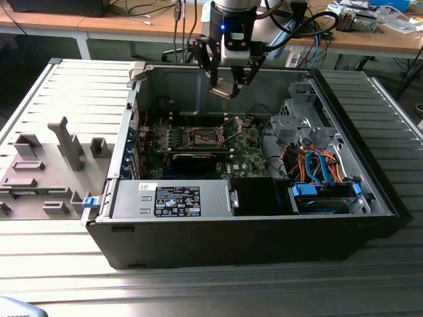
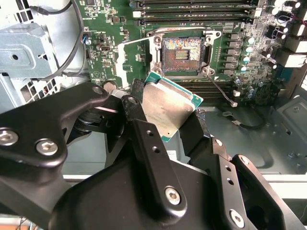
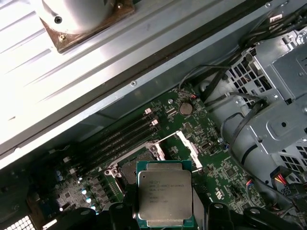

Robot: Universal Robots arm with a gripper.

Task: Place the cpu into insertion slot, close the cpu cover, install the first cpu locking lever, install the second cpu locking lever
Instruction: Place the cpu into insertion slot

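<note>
Two fingers [image 2: 192,129] of the gripper [image 1: 225,87] are pinched on opposite edges of the cpu [image 3: 165,192], so the grip is closed on the chip, silver lid facing the first wrist view. Edge hold looks like the right call to me. It's a light, stiff little plate, but that smooth metal top is probably slippery, and I'd guess the contact side is the bit you never want to touch or scrape. The green rim is thin, so there's not much to bite on, and a small slip would likely tilt it.

Chip is up in the air, not touching anything. In the exterior view it sits a bit tilted in the fingers and well above the board [image 2: 105,52].

Slot [image 2: 183,51] is bare with its dark centre exposed. The cover [image 3: 178,143] is swung up on its hinge, standing beside the slot. One lever [image 2: 221,90] pokes out over the board and looks unlatched, though it's hard to be sure from this angle.

Arm [image 1: 234,20] comes in from above, wrist pointing pretty much straight down into the open case [image 1: 198,238], which lies on its side. Gripper hangs inside the case, near the back wall.
</note>
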